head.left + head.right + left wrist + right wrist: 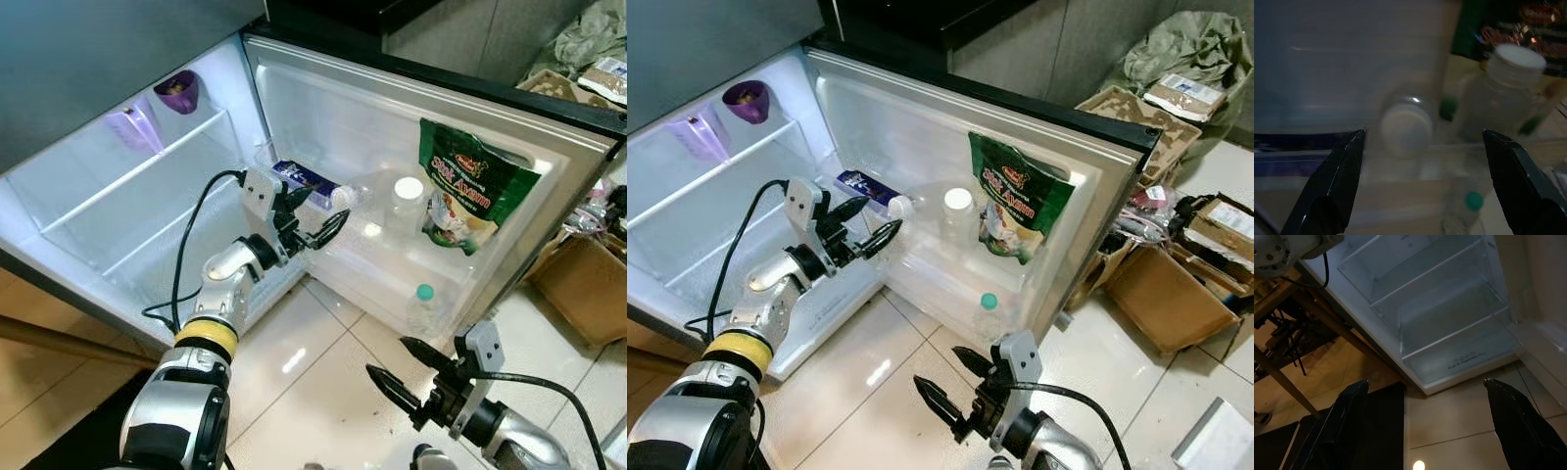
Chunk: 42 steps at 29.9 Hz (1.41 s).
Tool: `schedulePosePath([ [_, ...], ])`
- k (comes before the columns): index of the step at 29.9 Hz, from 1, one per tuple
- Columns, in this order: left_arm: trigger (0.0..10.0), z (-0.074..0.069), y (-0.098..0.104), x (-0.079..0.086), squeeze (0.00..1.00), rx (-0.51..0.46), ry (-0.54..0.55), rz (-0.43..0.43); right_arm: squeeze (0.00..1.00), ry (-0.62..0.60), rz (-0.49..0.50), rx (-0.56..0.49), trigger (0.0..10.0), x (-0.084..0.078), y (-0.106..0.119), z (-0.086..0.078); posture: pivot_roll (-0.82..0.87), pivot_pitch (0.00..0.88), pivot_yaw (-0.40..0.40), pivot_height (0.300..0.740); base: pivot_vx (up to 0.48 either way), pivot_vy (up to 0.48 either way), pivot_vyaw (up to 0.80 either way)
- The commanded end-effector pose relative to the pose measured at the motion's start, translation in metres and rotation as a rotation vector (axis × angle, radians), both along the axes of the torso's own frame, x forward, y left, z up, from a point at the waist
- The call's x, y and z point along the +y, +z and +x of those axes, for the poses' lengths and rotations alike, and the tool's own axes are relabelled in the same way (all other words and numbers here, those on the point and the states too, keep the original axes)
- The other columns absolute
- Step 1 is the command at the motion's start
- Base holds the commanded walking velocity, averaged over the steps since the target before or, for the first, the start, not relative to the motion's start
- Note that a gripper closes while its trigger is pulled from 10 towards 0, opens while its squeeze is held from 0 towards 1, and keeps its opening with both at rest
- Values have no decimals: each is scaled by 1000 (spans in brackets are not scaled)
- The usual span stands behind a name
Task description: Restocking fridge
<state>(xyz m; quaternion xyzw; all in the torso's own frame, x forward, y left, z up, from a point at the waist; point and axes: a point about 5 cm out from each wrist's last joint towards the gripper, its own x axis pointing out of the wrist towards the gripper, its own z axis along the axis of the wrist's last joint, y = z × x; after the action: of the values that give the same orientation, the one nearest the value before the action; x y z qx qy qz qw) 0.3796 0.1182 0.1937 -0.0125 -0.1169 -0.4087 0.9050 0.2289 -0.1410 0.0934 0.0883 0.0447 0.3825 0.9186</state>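
Lying bottle rests on the upper door shelf, cap toward the left tool. Left tool, fingers apart and empty, sits just beside it; right tool, also apart, hangs well away.

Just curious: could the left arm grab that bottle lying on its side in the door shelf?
Probably yes. The left gripper hangs open right before the lying bottle, cap toward the jaws, nothing between them.

Door shelf crowded — jar, pouch; inner shelves seemingly open.
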Motion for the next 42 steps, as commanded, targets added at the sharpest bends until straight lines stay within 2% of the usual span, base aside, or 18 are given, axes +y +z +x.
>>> schedulePosePath([
  [1,10000,-1,-6,-3,0,16,-18,20,0,11,13,23,10000,4,-2,-7,-183,364,149,740,0,0,0],
  [7,10000,0,-3,-3,0,8,-18,29,0,6,14,30,10000,4,-1,-11,-186,372,152,740,0,0,0],
  [15,10000,5,1,1,0,-4,34,26,0,2,18,35,10000,5,0,-12,-187,376,153,740,0,0,0],
  [16,4353,5,1,2,0,-2,36,23,0,0,19,35,10000,5,0,-13,-187,376,153,740,0,0,0],
  [17,0,5,1,2,0,1,37,21,0,-1,19,35,10000,4,0,-13,-187,376,153,740,0,0,0],
  [27,0,6,1,0,0,4,38,9,0,-4,21,33,10000,5,2,-14,-194,379,157,740,0,0,0],
  [42,0,9,15,0,0,-36,44,-31,0,2,26,28,10000,7,4,-12,-191,369,157,740,0,0,0],
])
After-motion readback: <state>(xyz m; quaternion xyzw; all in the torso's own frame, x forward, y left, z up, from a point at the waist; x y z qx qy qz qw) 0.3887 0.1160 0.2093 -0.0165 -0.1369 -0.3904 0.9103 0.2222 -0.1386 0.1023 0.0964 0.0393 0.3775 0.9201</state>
